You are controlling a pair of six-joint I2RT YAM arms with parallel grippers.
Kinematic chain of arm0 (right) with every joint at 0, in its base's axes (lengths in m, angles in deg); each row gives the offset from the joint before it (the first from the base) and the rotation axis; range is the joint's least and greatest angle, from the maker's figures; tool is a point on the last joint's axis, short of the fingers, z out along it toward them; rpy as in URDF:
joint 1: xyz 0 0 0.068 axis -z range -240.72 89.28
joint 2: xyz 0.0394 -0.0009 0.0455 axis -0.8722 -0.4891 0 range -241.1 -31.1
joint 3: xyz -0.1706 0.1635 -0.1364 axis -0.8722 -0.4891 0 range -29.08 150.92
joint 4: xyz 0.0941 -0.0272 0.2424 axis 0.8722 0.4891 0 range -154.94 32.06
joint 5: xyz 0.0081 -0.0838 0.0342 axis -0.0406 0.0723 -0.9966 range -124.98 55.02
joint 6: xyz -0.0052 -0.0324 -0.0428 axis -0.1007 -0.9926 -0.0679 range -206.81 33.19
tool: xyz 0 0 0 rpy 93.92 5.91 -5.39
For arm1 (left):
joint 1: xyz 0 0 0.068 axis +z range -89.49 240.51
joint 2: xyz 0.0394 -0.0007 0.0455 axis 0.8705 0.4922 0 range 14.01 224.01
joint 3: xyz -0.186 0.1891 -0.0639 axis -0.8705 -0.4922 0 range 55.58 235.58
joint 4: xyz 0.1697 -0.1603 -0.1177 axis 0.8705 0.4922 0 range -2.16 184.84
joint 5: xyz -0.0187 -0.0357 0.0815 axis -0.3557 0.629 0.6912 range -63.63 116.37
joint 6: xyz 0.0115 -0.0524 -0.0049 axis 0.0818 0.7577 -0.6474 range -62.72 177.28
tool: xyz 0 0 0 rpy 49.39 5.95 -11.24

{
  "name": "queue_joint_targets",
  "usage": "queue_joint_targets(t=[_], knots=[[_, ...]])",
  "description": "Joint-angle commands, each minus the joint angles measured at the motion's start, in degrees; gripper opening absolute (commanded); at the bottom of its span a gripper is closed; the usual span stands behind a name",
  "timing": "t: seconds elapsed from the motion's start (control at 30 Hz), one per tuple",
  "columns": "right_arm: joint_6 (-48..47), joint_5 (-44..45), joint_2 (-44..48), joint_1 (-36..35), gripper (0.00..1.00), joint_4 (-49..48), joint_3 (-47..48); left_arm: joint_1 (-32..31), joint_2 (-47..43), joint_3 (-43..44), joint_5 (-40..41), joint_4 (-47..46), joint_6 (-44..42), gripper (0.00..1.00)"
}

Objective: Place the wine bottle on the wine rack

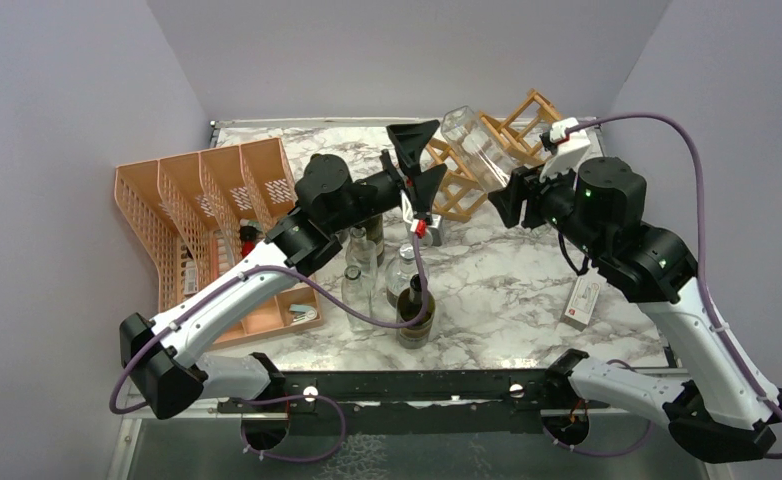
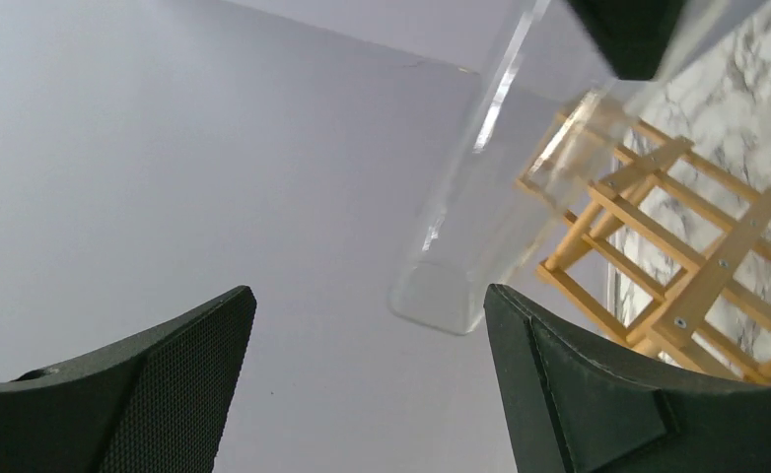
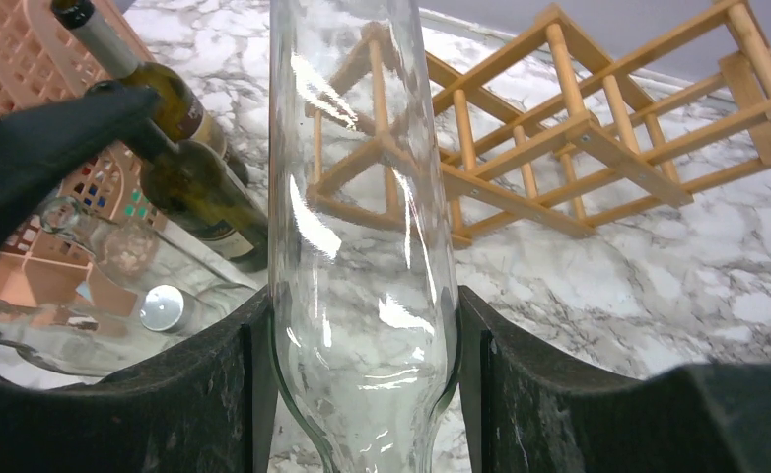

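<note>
Currently our right gripper (image 3: 362,335) clamps the clear glass wine bottle (image 1: 472,150) near its shoulder; our left gripper (image 1: 421,158) stands open. We judge the glass rigid, slippery, fragile.

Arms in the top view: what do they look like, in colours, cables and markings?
The left arm and right arm each have white links, black joints and a purple cable. The left gripper has black wedge-shaped fingers. The right arm shows small green lights.

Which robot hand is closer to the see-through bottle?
Right. The right gripper is clamped around the clear wine bottle; the left gripper is open just beside its base, not gripping.
</note>
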Motion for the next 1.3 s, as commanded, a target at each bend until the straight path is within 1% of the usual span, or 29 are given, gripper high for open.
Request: queue_joint_targets(t=[0.0,0.03,0.1,0.17,0.23,0.33,0.5,0.57,0.63,0.77,0.87,0.97,1.07,1.17,1.27], knots=[[2.21,3.43,3.56,-0.03,0.01,-2.98,-3.66,-0.45,-3.46,-2.26,2.45,-8.57,16.58,0.97],[2.57,3.02,4.47,0.01,0.01,-2.18,-4.65,-0.47,-4.32,-2.85,3.29,-10.55,20.92,0.99],[3.78,2.24,6.26,0.01,0.01,-0.3,-6.74,-0.48,-5.89,-3.12,5.89,-13.14,31.24,0.99],[5.11,1.57,7.86,-0.02,0.01,1.36,-8.9,-0.44,-7.06,-2.96,12.56,-14.33,44.3,0.99],[6.44,0.99,9.41,0.03,0.01,2.77,-10.87,-0.45,-7.9,-2.86,21.96,-13.7,54.59,0.99],[8.05,1.38,11.08,0.01,0.01,4.95,-13.22,-0.44,-9.99,-3.14,29.44,-8.61,64.3,0.99],[10.85,3.43,11.78,-0.01,0.01,8.16,-16.66,-0.41,-11.43,1.8,39.23,8.35,75.51,0.99],[12.56,4.97,11.49,0.03,0.01,9.04,-18.52,-0.4,-11.84,2.7,41.01,13.22,77.92,0.99],[14.04,6.82,9.95,-0.02,0.01,10.62,-18.25,-0.41,-12.62,2.13,40.7,16.11,79.27,0.99],[15.85,10.72,7.33,-0.01,0.01,12.04,-18.14,-0.3,-13.5,1.44,40.15,20.03,81.2,0.99],[16.23,11.39,4.5,-0.03,0.01,12.04,-18.28,-0.41,-13.59,1.93,40.54,21.6,81.56,0.99],[17.47,11.98,1.95,-0.04,0.01,9.16,-19.95,-0.34,-13.7,2.21,40.7,21.92,81.46,0.99],[21.49,13.52,-0.8,0.02,0.01,6.19,-21.89,-0.33,-13.98,1.97,42.4,21.07,80.69,0.99],[23.11,15.44,-2.56,0.02,0.01,0.44,-25.13,-0.38,-14.57,1.01,43.7,19.26,79.67,0.99],[23.04,16.61,-4.35,0.26,0.01,-4.96,-27.1,-0.36,-14.69,0.73,43.21,18.5,78.91,0.99]])
